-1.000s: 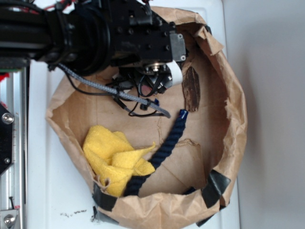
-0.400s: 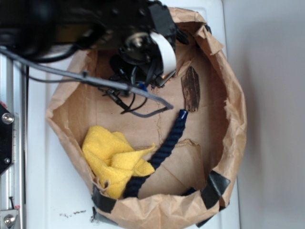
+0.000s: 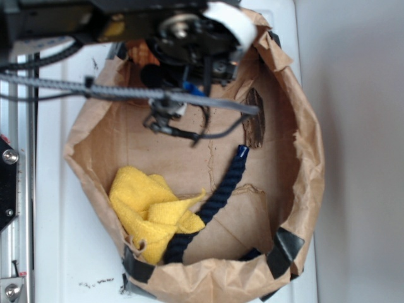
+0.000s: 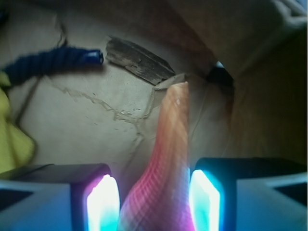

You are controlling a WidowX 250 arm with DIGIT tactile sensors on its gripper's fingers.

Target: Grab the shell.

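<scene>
Around: brown paper bag (image 3: 310, 151) w/ torn rim lay open on the white table (image 3: 69, 252). Inside: yellow cloth (image 3: 148, 214) at near left, dark blue rope (image 3: 222, 189) running from cloth toward far right, flat bark piece (image 3: 254, 120) far right.
In the way: arm & its cables (image 3: 126, 95) covered the bag's far end; bark partly hidden behind a cable in exterior view.
Gripper: gripper (image 4: 155, 192) clamped on the shell (image 4: 166, 163), pads lit either side, both touching it.
Shell: between the pads, pointed tail aimed at bark, tip just short of it in wrist view.
Change vs 0.4 s ago: arm had shifted farther back & up-frame; more bag floor showed; cloth, rope, bark unmoved.
Views: shell seen clearly only by wrist cam; exterior hid most of it under the arm. Bag's taped near rim only in exterior.
</scene>
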